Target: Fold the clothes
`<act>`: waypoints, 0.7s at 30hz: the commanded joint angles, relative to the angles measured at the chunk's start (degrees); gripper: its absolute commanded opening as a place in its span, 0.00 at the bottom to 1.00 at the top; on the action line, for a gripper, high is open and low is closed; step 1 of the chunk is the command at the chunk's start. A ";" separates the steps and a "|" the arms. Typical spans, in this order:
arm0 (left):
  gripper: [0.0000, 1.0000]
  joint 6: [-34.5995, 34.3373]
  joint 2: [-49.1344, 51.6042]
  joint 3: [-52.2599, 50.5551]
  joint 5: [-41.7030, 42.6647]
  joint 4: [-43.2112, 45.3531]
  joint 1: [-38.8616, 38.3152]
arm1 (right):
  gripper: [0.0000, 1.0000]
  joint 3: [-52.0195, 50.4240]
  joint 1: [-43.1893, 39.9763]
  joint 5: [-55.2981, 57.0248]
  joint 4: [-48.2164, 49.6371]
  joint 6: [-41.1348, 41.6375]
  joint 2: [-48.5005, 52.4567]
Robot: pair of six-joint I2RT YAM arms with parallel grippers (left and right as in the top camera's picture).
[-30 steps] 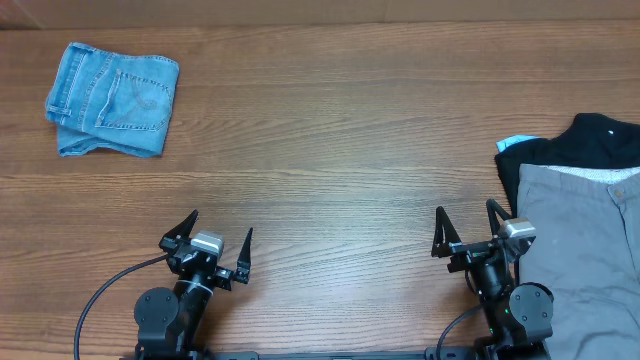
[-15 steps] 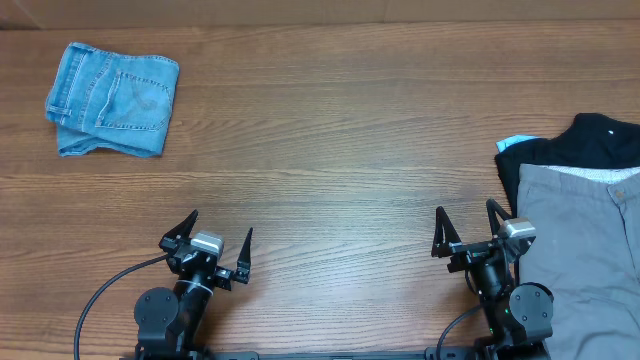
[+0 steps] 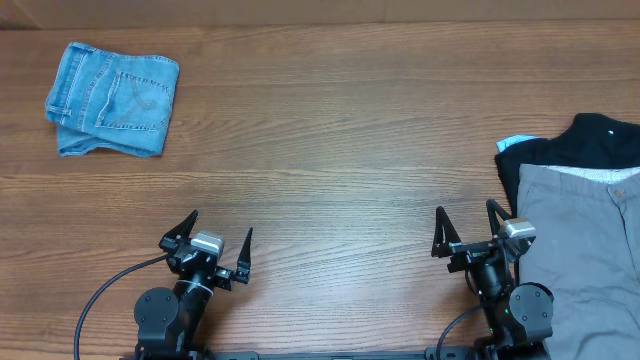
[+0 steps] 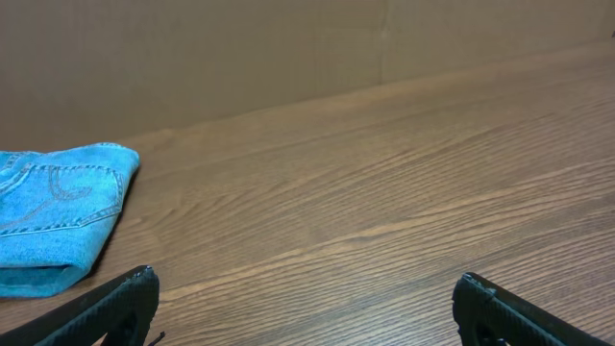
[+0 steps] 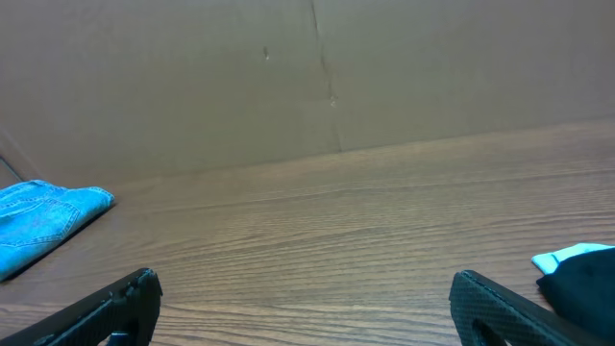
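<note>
The clothes, grey-olive shorts (image 3: 585, 255) with a paler waistband, lie flat at the table's right edge, partly over a black garment (image 3: 590, 140). My right gripper (image 3: 465, 222) stands open just left of the shorts, nothing between its fingers. At the front left my left gripper (image 3: 220, 225) is open too, over bare wood. In the left wrist view the gripper (image 4: 306, 288) shows both fingertips wide apart; the right wrist view shows the same of the right gripper (image 5: 306, 288). The shorts are out of both wrist views.
A folded light-blue denim garment (image 3: 112, 98) lies at the far left corner; it also shows as blue denim (image 4: 53, 211) and a denim edge (image 5: 43, 221) in the wrist views. A pale blue scrap (image 3: 517, 143) peeks from the black garment (image 5: 581, 284). A cardboard wall (image 5: 307, 77) backs the table.
</note>
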 commanded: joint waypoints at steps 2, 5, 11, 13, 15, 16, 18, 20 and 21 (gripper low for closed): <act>1.00 1.25 -0.61 -0.26 -0.13 0.24 -0.39 | 1.00 -0.59 -0.15 -0.04 0.44 -0.04 -0.57; 1.00 1.25 -0.61 -0.26 -0.13 0.24 -0.39 | 1.00 -0.59 -0.15 -0.07 0.44 -0.04 -0.57; 1.00 2.49 -0.61 -0.26 -0.98 0.24 -0.39 | 1.00 -0.59 -0.15 -0.07 0.76 -0.04 -0.57; 1.00 2.49 -0.61 -0.26 -0.98 0.44 -0.39 | 1.00 -0.59 -0.15 -0.09 0.50 -0.04 -0.57; 1.00 2.47 -0.61 -0.26 -0.98 0.37 -0.39 | 1.00 -0.59 -0.15 -0.09 0.46 -0.04 -0.57; 1.00 2.34 -0.61 -0.26 -0.98 0.26 -0.39 | 1.00 -0.59 -0.15 -0.11 0.46 -0.04 -0.57; 1.00 2.19 -0.61 -0.26 0.11 0.28 -0.39 | 1.00 -0.59 -0.15 -0.57 0.48 -0.02 -0.57; 1.00 1.42 -0.61 -0.26 0.52 0.28 -0.39 | 1.00 -0.59 -0.15 -1.77 0.76 -0.02 -0.57; 1.00 1.01 -0.61 -0.26 0.55 0.37 -0.39 | 1.00 -0.59 -0.15 -1.86 1.11 -0.02 -0.57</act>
